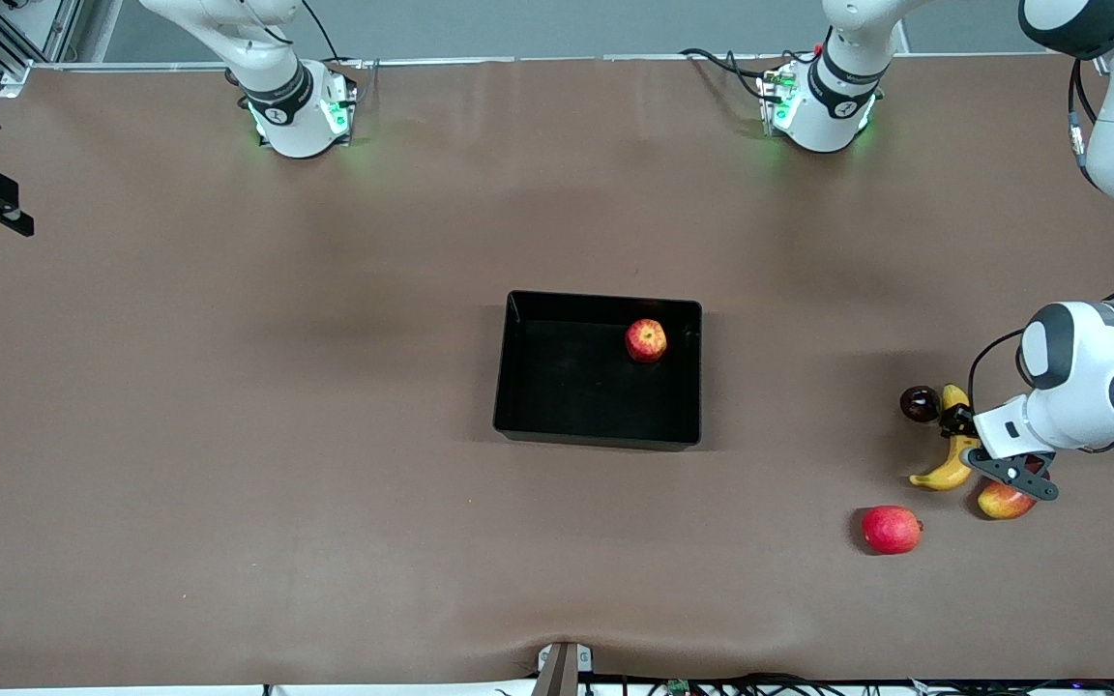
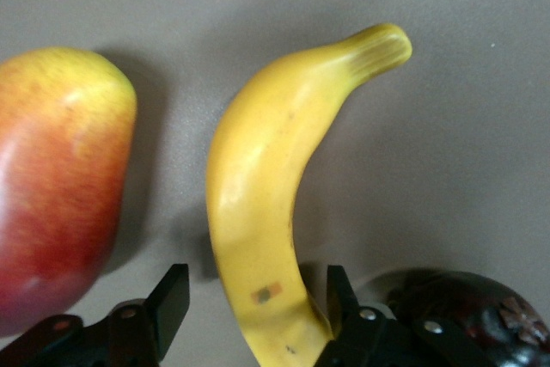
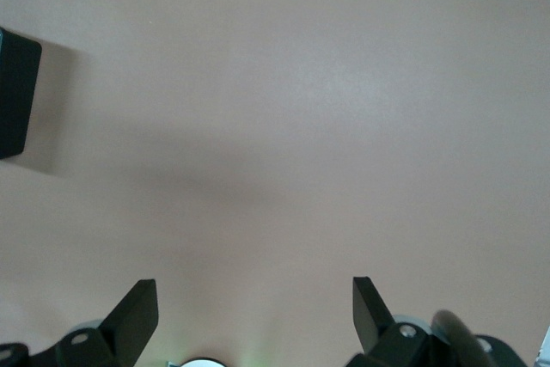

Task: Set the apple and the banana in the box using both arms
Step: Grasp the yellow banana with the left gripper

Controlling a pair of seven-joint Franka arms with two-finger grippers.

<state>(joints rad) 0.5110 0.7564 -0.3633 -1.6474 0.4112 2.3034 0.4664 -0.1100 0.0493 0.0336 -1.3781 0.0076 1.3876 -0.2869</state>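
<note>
The apple (image 1: 646,340), red with yellow streaks, lies in the black box (image 1: 596,437) at mid-table, toward the left arm's end of the box. The banana (image 1: 952,464) (image 2: 258,178) lies on the table near the left arm's end. My left gripper (image 1: 961,437) (image 2: 258,294) is down over its middle, open, with a finger on either side. One finger touches the peel; the other finger (image 2: 172,298) stands a little apart from it. My right gripper (image 3: 255,298) hangs open and empty over bare table, with a corner of the box (image 3: 13,92) at the edge of its view.
A red-and-yellow mango (image 1: 1002,501) (image 2: 60,178) lies close beside the banana, nearer the front camera. A dark round fruit (image 1: 919,403) (image 2: 464,307) sits beside the banana's other end. A pinkish-red round fruit (image 1: 891,529) lies nearer the front camera.
</note>
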